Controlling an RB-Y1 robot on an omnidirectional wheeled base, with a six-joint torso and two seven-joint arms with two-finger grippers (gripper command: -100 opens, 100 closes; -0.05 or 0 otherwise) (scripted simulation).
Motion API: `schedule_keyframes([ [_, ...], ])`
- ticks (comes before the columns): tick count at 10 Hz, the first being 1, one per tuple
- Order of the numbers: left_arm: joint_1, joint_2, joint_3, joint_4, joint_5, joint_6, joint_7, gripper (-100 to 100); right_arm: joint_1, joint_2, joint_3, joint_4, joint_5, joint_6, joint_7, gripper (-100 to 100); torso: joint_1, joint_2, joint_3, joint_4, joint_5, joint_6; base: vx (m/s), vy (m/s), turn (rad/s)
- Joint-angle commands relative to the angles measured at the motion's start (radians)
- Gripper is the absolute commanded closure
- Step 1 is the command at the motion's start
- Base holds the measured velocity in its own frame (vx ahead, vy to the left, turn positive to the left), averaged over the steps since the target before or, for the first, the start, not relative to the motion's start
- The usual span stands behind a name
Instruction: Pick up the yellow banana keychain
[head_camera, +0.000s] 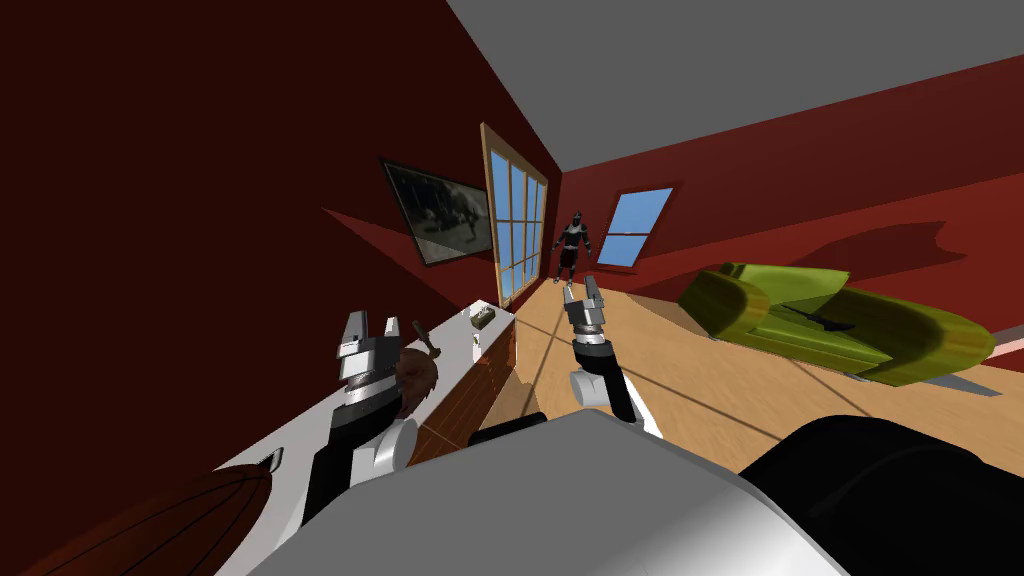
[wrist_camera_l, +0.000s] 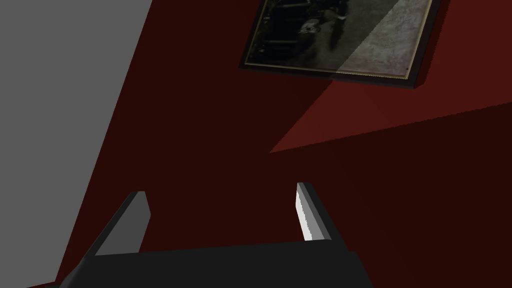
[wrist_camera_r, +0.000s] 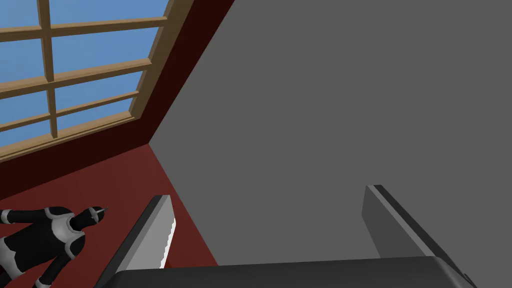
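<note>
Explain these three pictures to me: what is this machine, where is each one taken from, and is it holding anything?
It is a two-armed robot in a red-walled room. The wide picture comes from a camera on its head, looking down past its chest. The other two come from cameras on its hands, each looking along that hand's two thin fingers. The left gripper points up beside a white-topped cabinet along the wall; the right gripper points up ahead of the chest. Both are open and hold nothing. On the cabinet sit a brown round object by the left arm and, farther along, a small olive thing too small to name. A green sofa stands to the right.
</note>
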Motion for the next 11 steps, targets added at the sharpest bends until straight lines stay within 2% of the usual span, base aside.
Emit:
schedule_keyframes([
  [1, 0.002, 0.031, 0.002, 0.004, 0.003, 0.016, -0.003, -100, 0.000, 0.000, 0.000, 0.000, 0.000, 0.000, 0.000, 0, 0.000, 0.000, 0.000, 0.000, 0.000, 0.000, -0.004, -0.015, -0.049],
  [4, 0.011, 0.096, 0.012, 0.017, 0.016, 0.079, -0.017, -100, 0.000, 0.000, 0.000, 0.000, 0.000, 0.000, 0.000, 0, -0.003, 0.001, 0.000, 0.000, -0.001, 0.000, -0.008, -0.043, -0.100],
  [7, 0.028, 0.147, 0.027, 0.036, 0.036, 0.175, -0.039, -100, 0.000, 0.000, 0.000, 0.000, 0.000, 0.000, 0.000, 0, -0.004, 0.001, 0.000, 0.000, -0.001, 0.000, -0.006, -0.063, -0.156],
  [8, 0.028, 0.147, 0.027, 0.036, 0.036, 0.178, -0.039, -100, 0.000, 0.000, 0.000, 0.000, 0.000, 0.000, 0.000, 0, -0.004, 0.000, 0.000, 0.000, -0.001, 0.000, -0.002, -0.045, -0.041],
  [9, 0.035, 0.160, 0.033, 0.043, 0.043, 0.212, -0.048, -100, 0.000, 0.000, 0.000, 0.000, 0.000, 0.000, 0.000, 0, -0.003, 0.000, 0.000, 0.000, -0.001, 0.000, -0.001, -0.050, -0.095],
  [10, 0.035, 0.160, 0.033, 0.043, 0.043, 0.218, -0.048, -100, 0.000, 0.000, 0.000, 0.000, 0.000, 0.000, 0.000, 0, -0.003, 0.000, 0.000, 0.000, -0.001, 0.000, -0.005, -0.036, -0.062],
  [11, 0.043, 0.172, 0.039, 0.051, 0.051, 0.257, -0.058, -100, 0.000, 0.000, 0.000, 0.000, 0.000, 0.000, 0.000, 0, -0.002, 0.001, 0.000, 0.000, -0.001, 0.000, -0.002, -0.045, -0.152],
])
